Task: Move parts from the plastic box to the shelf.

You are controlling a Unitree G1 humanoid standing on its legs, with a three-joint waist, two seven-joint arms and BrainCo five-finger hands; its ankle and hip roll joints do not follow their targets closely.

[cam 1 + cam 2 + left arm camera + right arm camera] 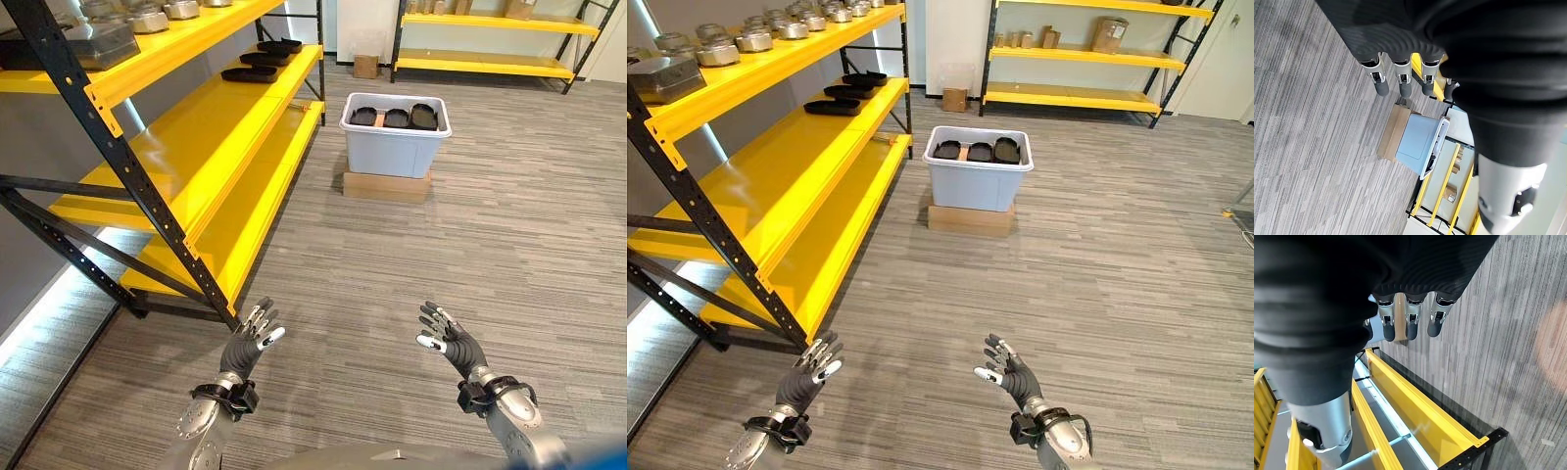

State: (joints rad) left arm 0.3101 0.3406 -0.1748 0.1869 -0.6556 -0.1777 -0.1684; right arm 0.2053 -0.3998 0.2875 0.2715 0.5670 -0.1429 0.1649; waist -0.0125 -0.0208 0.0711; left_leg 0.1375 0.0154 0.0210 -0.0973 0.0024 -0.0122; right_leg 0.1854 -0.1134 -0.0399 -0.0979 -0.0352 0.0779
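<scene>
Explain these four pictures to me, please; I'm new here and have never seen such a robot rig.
A two-armed humanoid robot stands on a grey carpeted floor. Two pictures come from the cameras in its head, looking down; the other two come from cameras on its wrists. Its left hand and right hand are open, holding nothing. Ahead, a pale grey plastic box on a flat cardboard carton holds flat black parts. To the left, a yellow shelf with a black frame already carries similar black parts and, higher up, round metal parts.
</scene>
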